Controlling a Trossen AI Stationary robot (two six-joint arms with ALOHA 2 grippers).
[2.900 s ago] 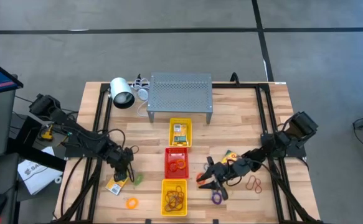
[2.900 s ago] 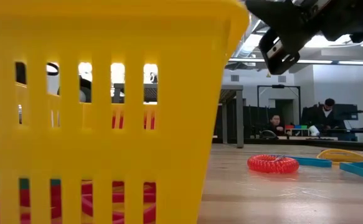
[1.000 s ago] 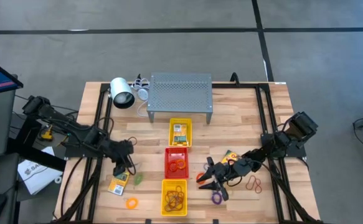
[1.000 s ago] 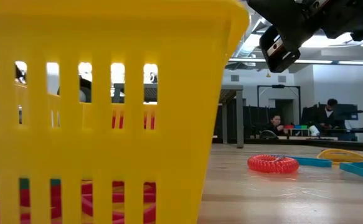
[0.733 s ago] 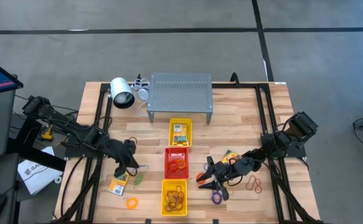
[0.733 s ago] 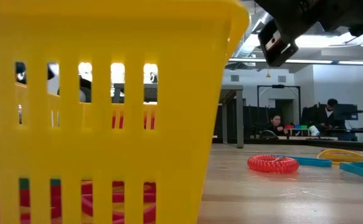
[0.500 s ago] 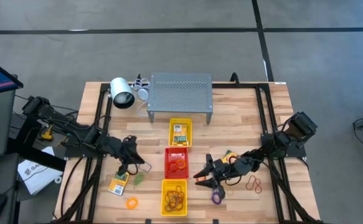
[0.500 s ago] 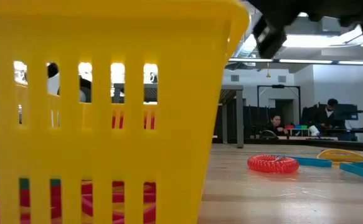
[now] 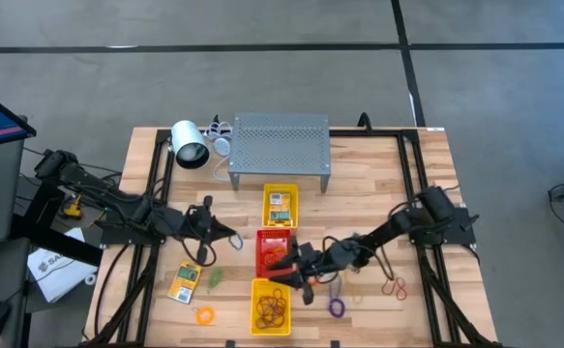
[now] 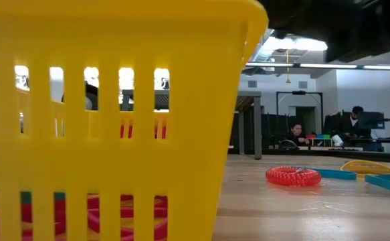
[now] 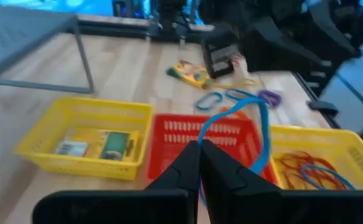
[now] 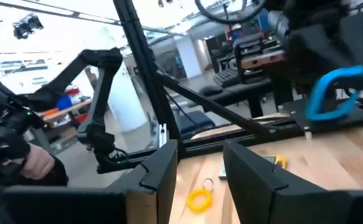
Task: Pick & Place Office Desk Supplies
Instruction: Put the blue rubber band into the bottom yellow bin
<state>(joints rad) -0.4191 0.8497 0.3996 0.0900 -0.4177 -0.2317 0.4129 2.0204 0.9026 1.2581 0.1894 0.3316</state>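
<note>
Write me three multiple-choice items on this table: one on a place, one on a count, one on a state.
1. Where is the red tray?
A between the far yellow tray and the near yellow tray
B left of both
C right of both

2. How many plastic trays are there?
A two
B three
C five

3. The left pincer is:
A open and empty
B shut on a blue band
C shut on nothing

Key:
1 A, the trays form one column with red in the middle.
2 B, two yellow and one red.
3 B, the left wrist view shows the band pinched between its fingers.
</note>
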